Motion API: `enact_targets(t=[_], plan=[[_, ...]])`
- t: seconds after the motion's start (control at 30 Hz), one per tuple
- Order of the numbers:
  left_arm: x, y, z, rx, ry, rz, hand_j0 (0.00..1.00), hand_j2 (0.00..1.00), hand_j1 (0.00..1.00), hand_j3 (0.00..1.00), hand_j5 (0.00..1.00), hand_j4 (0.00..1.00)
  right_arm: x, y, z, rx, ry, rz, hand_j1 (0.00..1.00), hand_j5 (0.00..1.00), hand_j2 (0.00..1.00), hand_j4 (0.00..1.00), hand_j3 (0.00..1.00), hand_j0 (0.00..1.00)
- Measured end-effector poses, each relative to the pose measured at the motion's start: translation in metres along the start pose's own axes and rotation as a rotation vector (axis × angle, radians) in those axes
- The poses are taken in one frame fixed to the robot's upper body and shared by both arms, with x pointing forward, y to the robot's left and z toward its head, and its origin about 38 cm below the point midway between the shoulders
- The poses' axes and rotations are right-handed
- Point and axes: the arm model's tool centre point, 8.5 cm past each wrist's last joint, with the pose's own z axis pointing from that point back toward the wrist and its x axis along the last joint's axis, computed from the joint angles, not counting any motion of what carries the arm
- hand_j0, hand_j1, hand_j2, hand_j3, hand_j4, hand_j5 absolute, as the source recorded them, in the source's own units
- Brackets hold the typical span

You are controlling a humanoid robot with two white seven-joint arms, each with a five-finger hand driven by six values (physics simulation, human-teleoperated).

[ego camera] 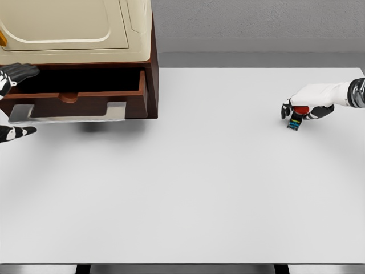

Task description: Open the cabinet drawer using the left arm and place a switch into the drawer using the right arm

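The drawer [74,97] is pulled out, and the left hand [14,103] rests open by its handle [68,112]. Far right, the right hand [302,108] is curled around the switch [295,122] on the table [199,182]. It should lift straight up, holding tight.

One head view looks steeply down over the white table [188,188] toward the cabinet [85,34].

No text reads anywhere (cabinet [85,34] and switch [295,121] bear none).
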Motion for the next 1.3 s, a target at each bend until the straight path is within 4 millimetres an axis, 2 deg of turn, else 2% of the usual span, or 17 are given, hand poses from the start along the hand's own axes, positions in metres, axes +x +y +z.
enact_targets(t=[0.1,0.37,0.6,0.8,1.0,1.13,1.3], plan=[[-0.001,-0.003,0.003,0.037,0.013,0.018,1.00,1.00,1.00,1.00,1.00,1.00,0.000,0.000,0.000,0.000,-0.001,0.000,0.38,0.38,0.38,0.38,0.38,0.38],[-0.003,-0.009,0.015,0.135,0.054,0.064,1.00,1.00,1.00,1.00,1.00,1.00,0.002,-0.003,0.000,-0.005,-0.006,0.006,0.28,0.28,0.28,0.28,0.28,0.28],[0.000,-0.019,0.009,0.119,0.043,0.082,1.00,1.00,1.00,1.00,1.00,1.00,0.028,-0.025,-0.004,-0.047,-0.071,0.081,0.27,0.27,0.27,0.27,0.27,0.27],[0.002,-0.025,0.005,0.110,0.033,0.094,1.00,1.00,1.00,1.00,1.00,1.00,0.066,-0.072,0.007,-0.148,-0.144,0.211,0.27,0.27,0.27,0.27,0.27,0.27],[0.002,-0.026,0.004,0.115,0.031,0.101,1.00,1.00,1.00,1.00,1.00,1.00,0.114,-0.114,0.020,-0.246,-0.239,0.345,0.27,0.27,0.27,0.27,0.27,0.27],[0.003,-0.027,0.004,0.118,0.030,0.105,1.00,1.00,1.00,1.00,1.00,1.00,0.136,-0.144,0.028,-0.307,-0.277,0.409,0.27,0.27,0.27,0.27,0.27,0.27],[0.003,-0.027,0.004,0.119,0.030,0.106,1.00,1.00,1.00,1.00,1.00,1.00,0.164,-0.167,0.020,-0.354,-0.339,0.451,0.27,0.27,0.27,0.27,0.27,0.27]])
